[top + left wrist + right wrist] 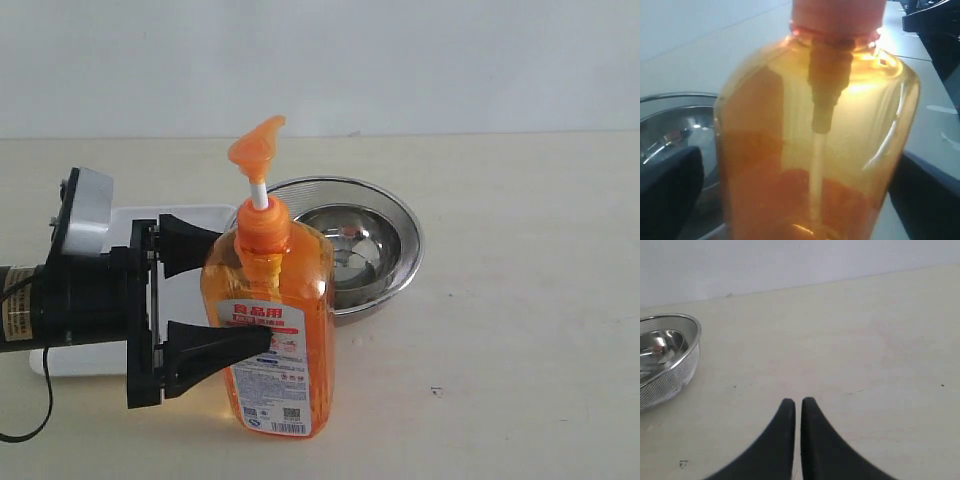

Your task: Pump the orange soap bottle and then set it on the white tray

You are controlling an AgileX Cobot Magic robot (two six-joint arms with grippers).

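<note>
The orange soap bottle (pixel 275 330) stands upright on the table in front of the steel bowl, its pump head (pixel 257 148) raised on the white stem. My left gripper (pixel 235 295) reaches in from the left with one black finger (pixel 215 350) across the label and the other behind the bottle's shoulder, open around it. In the left wrist view the bottle (pixel 815 150) fills the frame between both fingers. The white tray (pixel 185 290) lies flat behind my left gripper, mostly covered by the arm. My right gripper (pixel 798 402) hovers over bare table, shut and holding nothing.
A steel bowl (pixel 375 215) sits inside a round mesh strainer (pixel 670 375) just behind and right of the bottle. The beige tabletop (pixel 500 350) stretches to the right and front. A pale wall runs along the table's far edge.
</note>
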